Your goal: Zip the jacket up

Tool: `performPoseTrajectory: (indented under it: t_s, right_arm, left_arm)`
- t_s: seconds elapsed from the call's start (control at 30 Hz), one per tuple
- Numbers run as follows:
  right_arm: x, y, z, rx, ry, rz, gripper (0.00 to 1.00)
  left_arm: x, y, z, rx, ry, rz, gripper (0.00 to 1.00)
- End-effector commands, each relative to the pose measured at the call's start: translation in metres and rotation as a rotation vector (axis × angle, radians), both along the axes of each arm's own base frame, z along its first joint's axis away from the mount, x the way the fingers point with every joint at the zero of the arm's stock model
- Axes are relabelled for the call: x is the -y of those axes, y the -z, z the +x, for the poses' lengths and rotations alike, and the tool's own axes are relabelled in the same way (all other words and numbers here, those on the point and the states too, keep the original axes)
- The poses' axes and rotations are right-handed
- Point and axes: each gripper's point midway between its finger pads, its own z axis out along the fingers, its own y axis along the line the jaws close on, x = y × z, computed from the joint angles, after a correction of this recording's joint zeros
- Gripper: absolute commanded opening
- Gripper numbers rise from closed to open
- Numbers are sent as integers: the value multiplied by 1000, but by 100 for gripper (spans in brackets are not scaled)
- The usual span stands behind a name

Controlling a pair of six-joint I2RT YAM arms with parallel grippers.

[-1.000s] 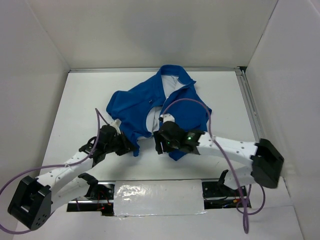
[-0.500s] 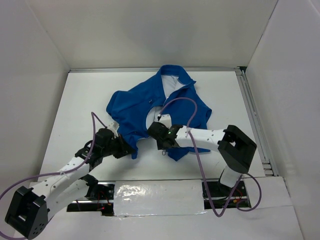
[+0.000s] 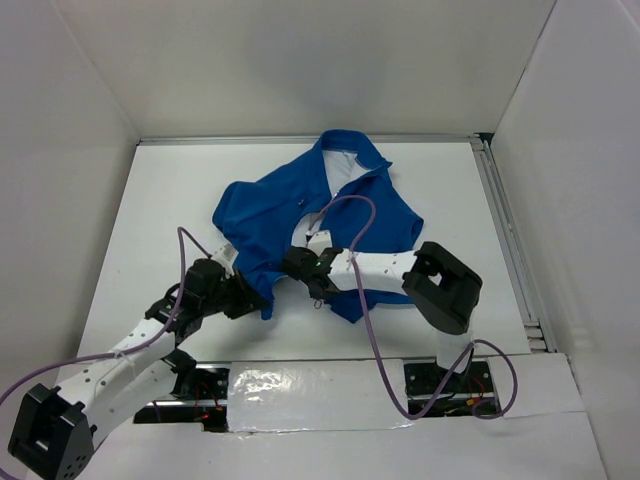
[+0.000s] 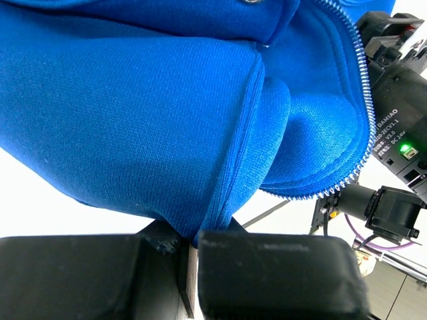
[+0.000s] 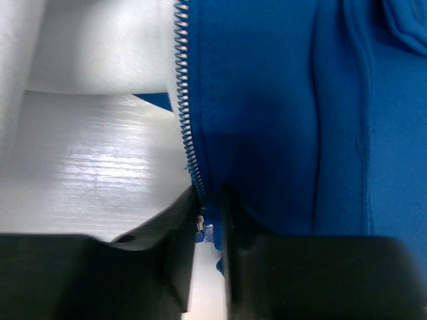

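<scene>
The blue jacket [image 3: 345,205] lies open on the white table, white lining showing down the middle. My left gripper [image 3: 262,300] is shut on the hem of its lower left panel; in the left wrist view the blue fabric [image 4: 167,113] is pinched between the jaws of the left gripper [image 4: 193,243], with zipper teeth [image 4: 363,100] curving at the right. My right gripper [image 3: 297,263] sits at the lower end of the other front edge. In the right wrist view the right gripper [image 5: 210,213] is closing on the jacket's edge, right beside the zipper teeth [image 5: 181,87].
White walls enclose the table on three sides. A metal rail [image 3: 503,225] runs along the right edge. A taped strip [image 3: 320,395] lies at the near edge between the arm bases. Purple cables [image 3: 340,205] loop over the jacket and beside both arms.
My right arm folded in and its gripper slid left onto the jacket's lower zipper edge, closing on it. The left gripper kept its hold and shifted only slightly.
</scene>
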Motion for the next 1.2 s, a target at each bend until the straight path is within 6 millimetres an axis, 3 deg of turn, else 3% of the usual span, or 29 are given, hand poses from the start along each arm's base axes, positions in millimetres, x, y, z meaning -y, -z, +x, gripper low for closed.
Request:
performPoseTrajectory:
  t_s: [0.0, 0.03, 0.07, 0.17, 0.3, 0.43, 0.57, 0.63, 0.73, 0.83, 0.93, 0.97, 1.03, 1.17]
  right_arm:
    - [-4, 9, 4, -3, 0, -21, 16]
    - [-6, 7, 5, 2, 7, -14, 4]
    - [-6, 4, 5, 6, 10, -9, 0]
    - [-8, -23, 7, 40, -2, 42, 0]
    - [-10, -82, 2, 99, -76, 154, 0]
    - [-21, -108, -15, 71, -215, 242, 0]
    - [-40, -97, -32, -12, -354, 281, 0]
    - [-51, -76, -45, -90, -425, 279, 0]
    - [-71, -51, -51, -146, -466, 293, 0]
    - [-91, -45, -55, -161, -509, 354, 0]
    - [-105, -50, -57, -156, -546, 434, 15]
    - [-106, -50, -59, -162, -554, 438, 26]
    - [-105, -48, -64, -181, -561, 444, 39]
    - [-89, -54, -66, -170, -509, 432, 48]
  left_arm:
    - [-2, -5, 3, 23, -10, 0, 0]
    - [-2, -6, 3, 26, -8, -2, 0]
    - [-2, -6, 3, 24, -9, -2, 0]
    - [-3, -8, 3, 28, -9, 1, 0]
    - [-4, -9, 3, 33, -13, 4, 0]
    - [-3, -9, 3, 33, -11, 0, 0]
    - [-4, -10, 4, 34, -17, 3, 0]
    - [-5, -11, 4, 31, -21, 9, 0]
    - [-8, -8, 4, 16, -38, 26, 0]
    - [-9, -6, 3, 6, -45, 29, 0]
    - [-7, -4, 2, -2, -35, 20, 0]
    - [-7, -3, 1, -6, -35, 20, 0]
    - [-7, -3, 1, -10, -34, 22, 0]
    - [-8, -1, 0, -19, -35, 31, 0]
